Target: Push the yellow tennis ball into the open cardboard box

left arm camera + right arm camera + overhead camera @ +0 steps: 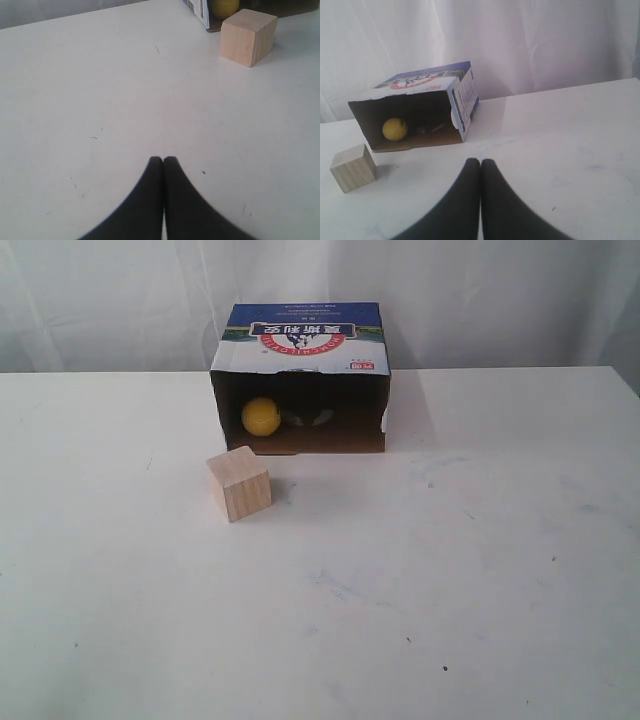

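Note:
The yellow tennis ball rests inside the open cardboard box, at the left of its dark interior. It shows again in the right wrist view as the ball within the box, and only as a sliver of ball beside the box's edge in the left wrist view. My left gripper is shut and empty over bare table, well short of the box. Likewise shut with nothing in it, my right gripper is moving above the table, off to the right of the box. Neither gripper appears in the exterior view.
A pale wooden cube stands on the white table just in front of the box's left corner, seen also as the cube and the cube. White curtains hang behind the table.

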